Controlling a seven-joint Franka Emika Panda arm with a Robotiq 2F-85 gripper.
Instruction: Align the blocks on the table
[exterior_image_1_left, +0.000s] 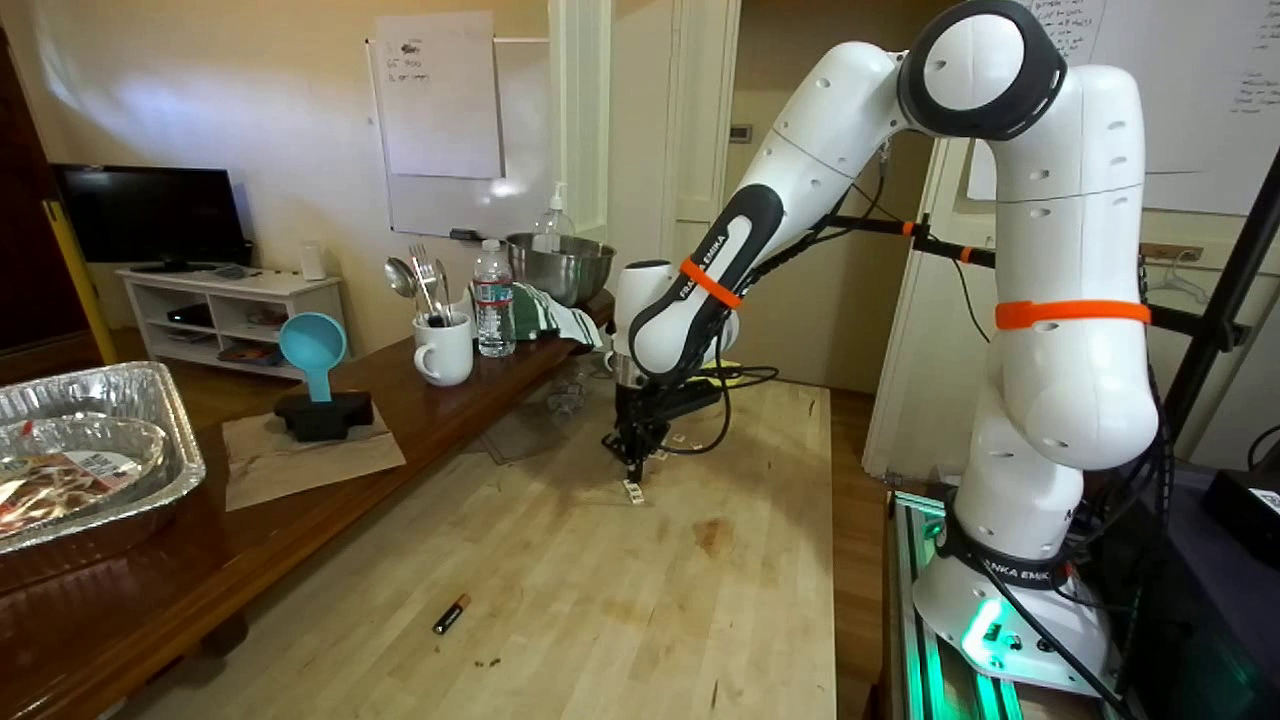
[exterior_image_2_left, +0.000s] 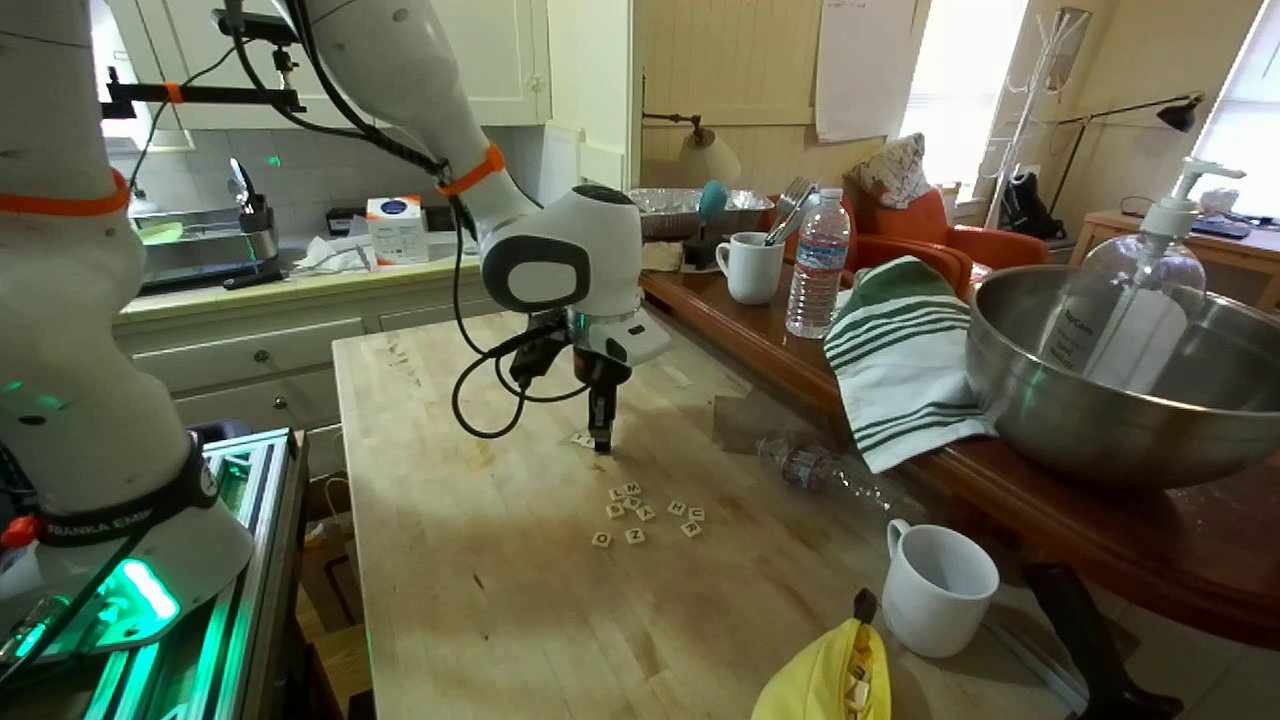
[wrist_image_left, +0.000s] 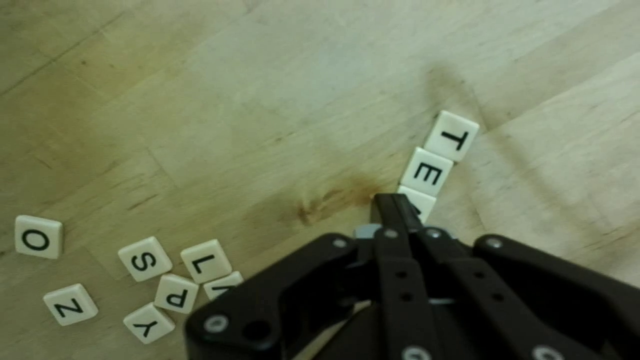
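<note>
My claw (wrist_image_left: 394, 204) is drawn narrow, and I see nothing in it. On the table (wrist_image_left: 300, 100), in the wrist view, a half-hidden tile (wrist_image_left: 421, 200) sits right at its tips; whether they touch, I cannot tell. From there the E tile (wrist_image_left: 427, 171), then the T tile (wrist_image_left: 452, 136), slightly out of step, run toward one o'clock. An off-centre shove could twist the nearest and buckle the line. The loose O tile (wrist_image_left: 38, 237) lies near nine o'clock, probably yet to join.

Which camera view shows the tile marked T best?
The wrist view: there the T tile lies uncovered and its letter reads clearly. Both exterior views show only tiny pale pieces beside the fingers, too small to tell which one is T.
</note>
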